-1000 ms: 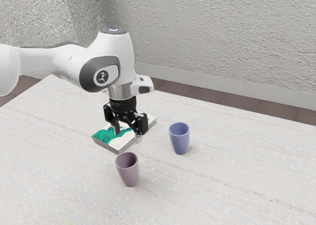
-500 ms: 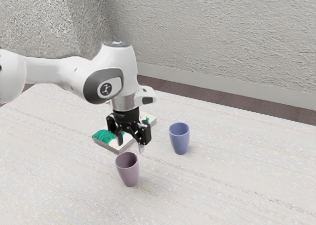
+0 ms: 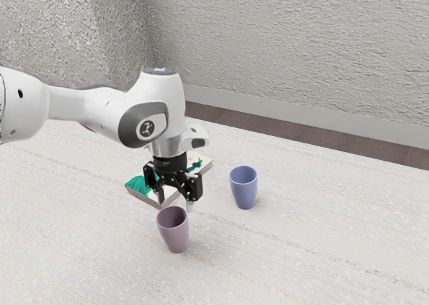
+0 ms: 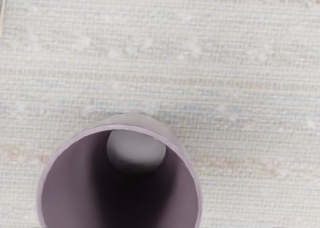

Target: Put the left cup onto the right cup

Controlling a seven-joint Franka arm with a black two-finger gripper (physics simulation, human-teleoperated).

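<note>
Mauve is the colour of the cup (image 3: pixel 173 232) that stands upright on the pale, woven-looking desk (image 3: pixel 322 238), well in from the desk's far edge and on the near side of everything else on it. The white arm (image 3: pixel 87 110) comes in from the exterior view's left and bends down over that cup, so the black end effector (image 3: pixel 174 202) hangs just above its rim, pointing downward. The two fingers are spread apart with nothing held between them; one tip is close to the rim on the side facing the blue cup (image 3: pixel 243 190), though I cannot tell whether it touches. The blue cup stands upright as well, apart from the mauve one, closer to the desk's far edge and toward the exterior view's right. Behind the end effector, partly hidden by it, a flat book (image 3: pixel 139 184) with a green and white cover lies on the desk, between the mauve cup and the far edge. Looking straight down from the hand, the mauve cup (image 4: pixel 75 198) opens directly beneath, its round rim only partly in view, its inside shaded and its greyish bottom plain to see, with bare desk (image 4: pixel 225 62) beyond it. A strip of dark brown floor (image 3: pixel 301 134) runs along the desk's far edge, below a rough grey wall (image 3: pixel 301 43).
</note>
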